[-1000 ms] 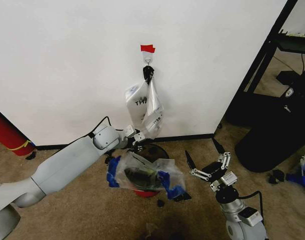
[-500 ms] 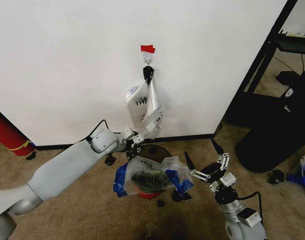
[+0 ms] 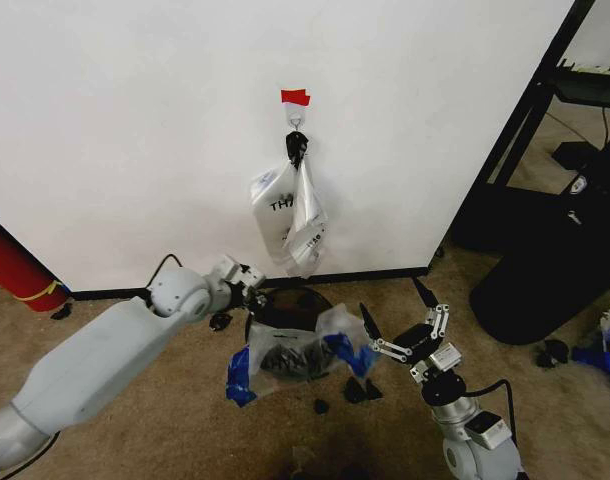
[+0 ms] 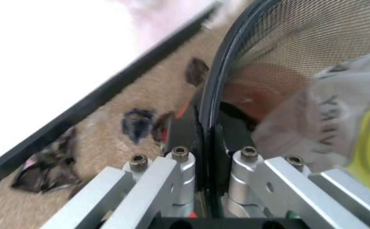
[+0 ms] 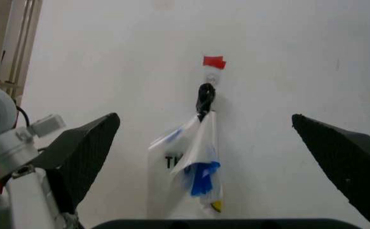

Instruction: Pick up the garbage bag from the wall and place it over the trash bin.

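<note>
White wall [image 3: 135, 120], brown carpet. Garbage bag [image 3: 290, 355] now draped lower over the trash bin [image 3: 285, 305]. My left gripper [image 3: 253, 293] has risen, jaws clamped on the rim. Right gripper [image 3: 397, 322] spread wide, just beside the bag.

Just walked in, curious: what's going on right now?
Left hand at black wire-mesh trash bin rim. Right hand open beside it. Blue-patched crinkly plastic garbage bag draped over bin. Nothing blocking.
</note>
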`<state>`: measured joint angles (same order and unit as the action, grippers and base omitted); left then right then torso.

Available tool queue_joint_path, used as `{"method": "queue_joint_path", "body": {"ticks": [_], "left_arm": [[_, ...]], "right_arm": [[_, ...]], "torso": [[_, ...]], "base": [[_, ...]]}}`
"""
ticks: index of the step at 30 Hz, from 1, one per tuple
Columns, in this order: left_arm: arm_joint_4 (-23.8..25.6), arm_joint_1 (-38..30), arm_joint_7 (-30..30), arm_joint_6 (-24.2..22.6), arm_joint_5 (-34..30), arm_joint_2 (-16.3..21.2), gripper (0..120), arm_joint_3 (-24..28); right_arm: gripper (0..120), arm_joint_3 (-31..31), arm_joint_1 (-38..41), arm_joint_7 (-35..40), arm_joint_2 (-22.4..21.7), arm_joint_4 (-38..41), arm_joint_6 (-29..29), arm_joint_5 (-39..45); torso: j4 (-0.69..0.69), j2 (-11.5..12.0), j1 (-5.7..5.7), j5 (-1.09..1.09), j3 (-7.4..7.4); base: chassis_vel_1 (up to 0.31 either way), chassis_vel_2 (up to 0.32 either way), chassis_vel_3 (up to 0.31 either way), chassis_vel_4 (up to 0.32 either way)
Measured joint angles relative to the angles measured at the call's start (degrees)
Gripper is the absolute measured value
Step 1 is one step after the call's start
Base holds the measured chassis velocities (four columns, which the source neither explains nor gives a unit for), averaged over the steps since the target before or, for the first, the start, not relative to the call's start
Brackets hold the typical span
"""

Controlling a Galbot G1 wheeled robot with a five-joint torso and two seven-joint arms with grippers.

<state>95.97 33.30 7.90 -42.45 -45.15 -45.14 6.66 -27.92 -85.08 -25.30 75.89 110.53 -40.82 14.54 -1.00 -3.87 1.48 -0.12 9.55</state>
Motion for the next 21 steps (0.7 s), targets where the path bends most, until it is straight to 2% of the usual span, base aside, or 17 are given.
{"method": "queue_joint_path", "body": {"ticks": [4, 5, 10, 11, 12, 17, 18, 21], "left_arm": [[4.0, 5.7, -9.2, 0.1, -9.8, 0.9, 3, -6.4], [4.0, 5.7, -9.2, 0.1, -9.8, 0.9, 3, -6.4], [8.7, 13.5, -19.9, 0.1, -20.7, 1.7, 3, -12.3], [10.3, 15.4, -24.7, 0.2, -25.0, 1.6, 3, -13.4], [10.3, 15.4, -24.7, 0.2, -25.0, 1.6, 3, -13.4], [15.8, 20.5, -41.2, 0.3, -37.9, -1.2, 3, -17.6], [15.8, 20.5, -41.2, 0.3, -37.9, -1.2, 3, -17.6], [19.7, 24.2, -50.1, 0.7, -42.8, -2.9, 3, -20.3]], "right_arm": [[100, 0.1, -0.2, -0.2, 0.1, 0.0, 0.0, -0.2], [100, 0.1, -0.2, -0.2, 0.1, 0.0, 0.0, -0.2], [100, 0.6, 0.2, -0.3, 0.6, 0.0, 0.2, -0.7], [100, 0.8, 0.3, -0.3, 0.9, 0.0, 0.2, -1.0], [100, 0.8, 0.3, -0.3, 0.9, 0.0, 0.2, -1.0], [100, 1.0, 0.3, -0.4, 1.9, -0.1, 0.1, -2.0], [100, 1.0, 0.3, -0.4, 1.9, -0.1, 0.1, -2.0], [100, 1.1, 0.3, -0.4, 2.2, -0.4, -0.2, -2.3]], "torso": [[0.0, 0.0, 0.0, 0.01, -0.01], [0.0, 0.0, 0.0, 0.01, -0.01], [0.02, 0.0, 0.0, -0.01, -0.01], [0.02, 0.0, 0.0, 0.0, -0.01], [0.02, 0.0, 0.0, 0.0, -0.01], [-0.03, 0.0, -0.01, 0.01, -0.01], [-0.03, 0.0, -0.01, 0.01, -0.01], [0.01, 0.0, 0.0, 0.01, -0.01]], "base": [[0.0, 0.0, 0.0, 0.0], [0.0, 0.0, 0.0, 0.0], [0.0, 0.0, 0.0, 0.0], [0.0, 0.0, 0.0, 0.0], [0.0, 0.0, 0.0, 0.0], [0.0, 0.0, 0.0, 0.0], [0.0, 0.0, 0.0, 0.0], [0.0, 0.0, 0.0, 0.0]]}}
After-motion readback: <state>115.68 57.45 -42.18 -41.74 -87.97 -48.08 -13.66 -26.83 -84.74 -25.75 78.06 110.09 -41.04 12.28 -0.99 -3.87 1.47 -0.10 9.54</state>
